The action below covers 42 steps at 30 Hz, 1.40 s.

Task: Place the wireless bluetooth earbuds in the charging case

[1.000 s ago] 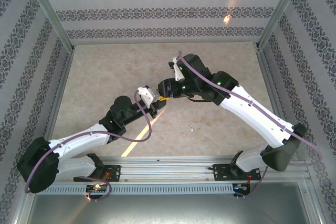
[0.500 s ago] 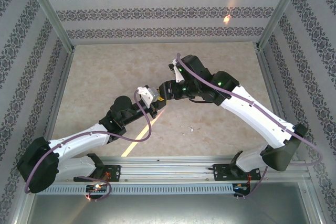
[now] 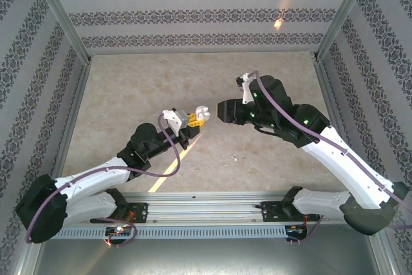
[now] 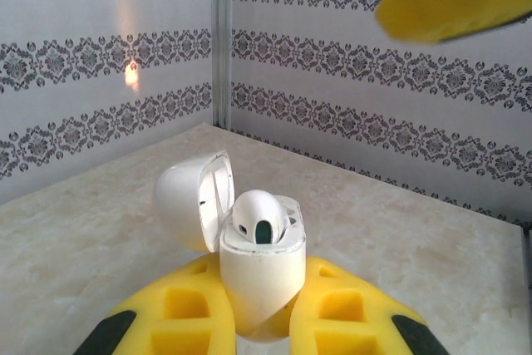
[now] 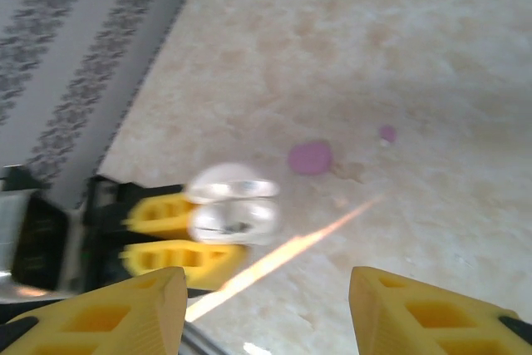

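— The left claw: what is it doing?

— Clenched on the charging case. Its yellow fingers press the lower half from both sides, and the pale case stands upright between them, lifted off the desk.

— And the lid?

— Swung open, leaning off to the left of the claw's centre line in the left wrist view. One earbud sits in the top of the case, just ahead of the fingertips, with its rounded head poking above the rim.

— Is there a second one beside it?

— I cannot tell; the seated one hides the rest of the opening.

— The right claw?

— Released, with its fingers partly open. It faces the case but is apart from it. The case and the left claw lie ahead of it, a little left of the gap between its fingers. From above, bare desk shows between the two claws.

— Anything farther out?

— Ahead of the right claw, past the case, a small pink round patch lies on the desk, and a smaller lilac speck lies to its right. Both are too blurred to identify.
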Each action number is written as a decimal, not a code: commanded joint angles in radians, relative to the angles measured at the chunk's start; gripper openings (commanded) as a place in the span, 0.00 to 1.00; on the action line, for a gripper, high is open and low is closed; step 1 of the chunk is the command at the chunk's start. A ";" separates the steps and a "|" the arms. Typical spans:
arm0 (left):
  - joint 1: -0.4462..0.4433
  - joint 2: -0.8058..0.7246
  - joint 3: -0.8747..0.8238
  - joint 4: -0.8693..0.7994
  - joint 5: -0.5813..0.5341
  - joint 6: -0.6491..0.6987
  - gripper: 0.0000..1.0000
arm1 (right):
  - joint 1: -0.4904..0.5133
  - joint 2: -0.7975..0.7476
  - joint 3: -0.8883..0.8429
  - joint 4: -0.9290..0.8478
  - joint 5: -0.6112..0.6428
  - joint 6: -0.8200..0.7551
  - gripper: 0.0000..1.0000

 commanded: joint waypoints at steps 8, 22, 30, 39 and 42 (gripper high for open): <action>-0.011 -0.092 -0.069 -0.106 -0.020 -0.065 0.00 | -0.104 0.003 -0.355 -0.069 -0.050 0.098 0.49; -0.011 -0.088 -0.100 -0.123 -0.024 -0.095 0.00 | 0.014 0.212 -0.599 0.186 -0.134 0.208 0.23; -0.011 -0.081 -0.108 -0.117 -0.025 -0.109 0.00 | 0.035 0.344 -0.633 0.275 -0.154 0.227 0.22; -0.011 -0.048 -0.108 -0.101 -0.019 -0.103 0.00 | 0.010 0.381 -0.641 0.230 -0.100 0.202 0.18; -0.011 -0.026 -0.103 -0.083 -0.015 -0.105 0.00 | -0.001 0.380 -0.644 0.212 -0.084 0.197 0.17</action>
